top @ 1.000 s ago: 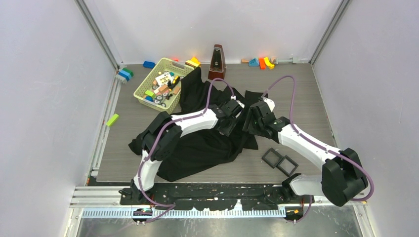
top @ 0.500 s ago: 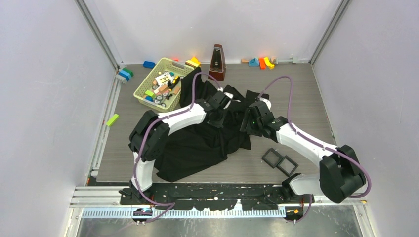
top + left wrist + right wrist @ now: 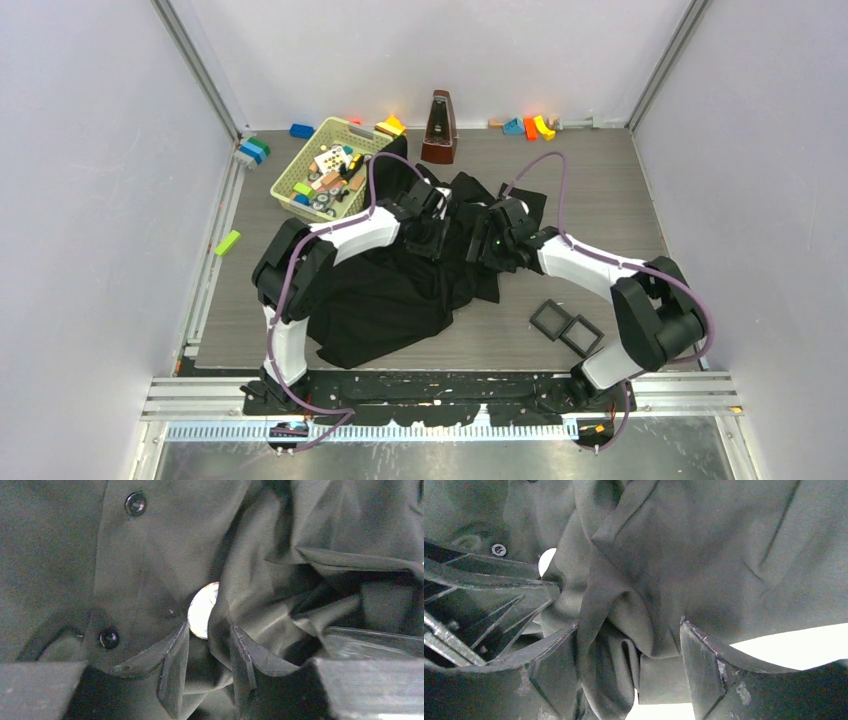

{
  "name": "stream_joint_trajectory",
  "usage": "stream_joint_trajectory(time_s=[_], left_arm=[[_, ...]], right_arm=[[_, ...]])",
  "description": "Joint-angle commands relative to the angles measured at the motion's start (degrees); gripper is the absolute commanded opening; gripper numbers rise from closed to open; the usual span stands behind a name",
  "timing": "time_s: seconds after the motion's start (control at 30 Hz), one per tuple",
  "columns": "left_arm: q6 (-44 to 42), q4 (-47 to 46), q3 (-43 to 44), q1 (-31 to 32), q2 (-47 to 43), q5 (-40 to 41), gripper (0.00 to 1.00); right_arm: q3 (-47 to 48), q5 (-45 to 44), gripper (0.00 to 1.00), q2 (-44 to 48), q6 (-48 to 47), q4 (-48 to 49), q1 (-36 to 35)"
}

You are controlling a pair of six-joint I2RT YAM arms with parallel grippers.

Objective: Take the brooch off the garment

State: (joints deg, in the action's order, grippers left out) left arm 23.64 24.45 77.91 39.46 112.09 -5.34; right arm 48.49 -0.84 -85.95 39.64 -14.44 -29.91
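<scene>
black garment (image 3: pixel 390 300) bunched mid-desk (image 3: pixel 600 200). right end effector (image 3: pixel 629 627) straddles a fold, jaws wide; whether it grips, i cannot tell. probably holding cloth aside. left end effector (image 3: pixel 210 627) part-open, tips just short of the brooch (image 3: pixel 202 610), which sits half under a fold.

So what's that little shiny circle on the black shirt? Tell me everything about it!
The brooch is a small, flat, round disc, shiny and pale, with a pinkish-brown edge. It sits flat against the black shirt, and a fold of that cloth covers one side. The left gripper, fingers apart, is just below it; I cannot tell if they touch.
</scene>
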Motion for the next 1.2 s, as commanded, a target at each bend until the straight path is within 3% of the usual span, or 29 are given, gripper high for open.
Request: stream_joint_trajectory(time_s=[0.0,0.27,0.33,0.43,0.57,0.87,1.07,1.17], left_arm=[[0.9,-4.6,-0.6,-0.8,-3.2,-5.2,0.38],[3.8,-8.8,-2.1,-3.3,-1.4,-15.3,0.42],[3.9,-8.9,-2.3,-3.3,-1.5,-15.6,0.42],[3.9,-9.1,-3.1,-3.3,-2.5,-14.6,0.43],[3.3,-7.7,-2.6,-3.5,-4.0,-13.8,0.47],[2.6,-5.0,-3.1,-5.1,-9.0,-11.9,0.54],[1.8,-3.1,-3.8,-5.6,-11.0,-10.5,0.54],[1.1,-3.0,-5.9,-6.4,-12.9,-9.6,0.54]], right_arm=[[2.6,2.5,0.73,-2.9,1.5,3.9,-0.6],[3.1,3.1,0.74,-6.8,2.0,3.1,-1.2],[1.8,3.5,0.77,-5.6,1.6,4.1,-1.3],[-1.5,7.2,0.90,-1.4,0.2,8.1,-1.4],[-2.8,11.7,0.95,0.9,-4.0,10.8,-2.6],[6.3,-3.3,0.97,-4.1,-9.8,-1.6,-12.0],[9.4,-10.4,0.91,-8.2,-10.1,-6.4,-15.1],[9.7,-13.3,0.82,-9.7,-9.6,-7.3,-15.7]])
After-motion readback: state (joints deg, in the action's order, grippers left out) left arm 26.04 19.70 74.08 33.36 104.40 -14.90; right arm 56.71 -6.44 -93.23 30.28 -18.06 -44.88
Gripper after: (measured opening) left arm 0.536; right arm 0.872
